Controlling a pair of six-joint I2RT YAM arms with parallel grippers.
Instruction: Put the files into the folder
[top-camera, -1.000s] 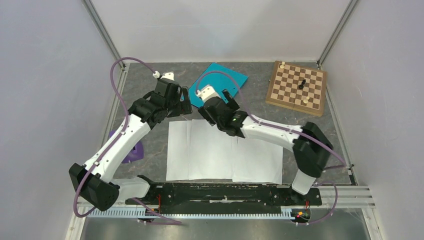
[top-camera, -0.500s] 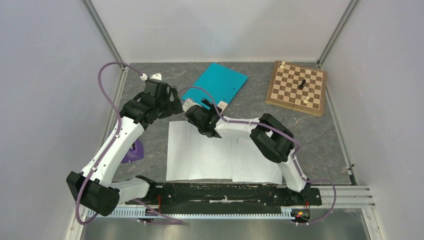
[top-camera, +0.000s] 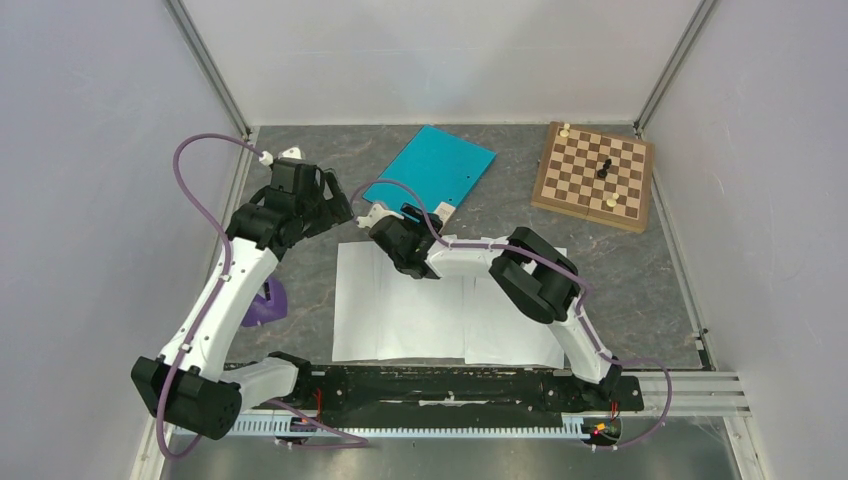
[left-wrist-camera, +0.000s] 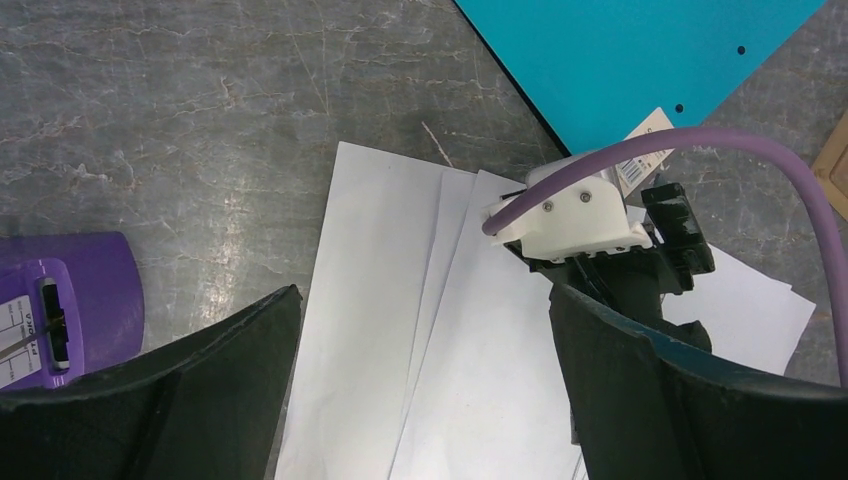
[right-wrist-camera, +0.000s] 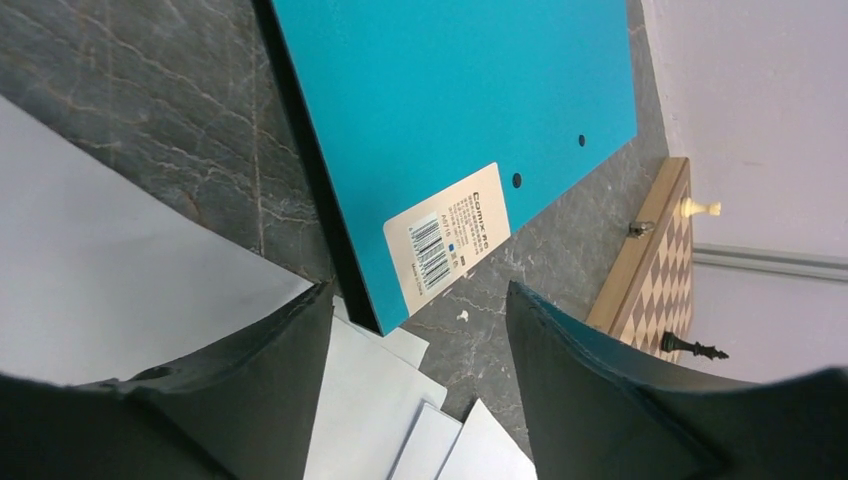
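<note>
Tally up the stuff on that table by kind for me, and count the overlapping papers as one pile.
Folder: 1
Paper pile: 1
Chessboard: 1
Chess pieces: 3
Purple gadget: 1
Total: 7

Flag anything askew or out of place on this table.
The thin white paper sheets lie fanned, edges unaligned, not a squared stack. The teal flat folder lies closed and rotated relative to the sheets. A wooden chessboard at far right and a purple plastic object at left seem unrelated to filing.
</note>
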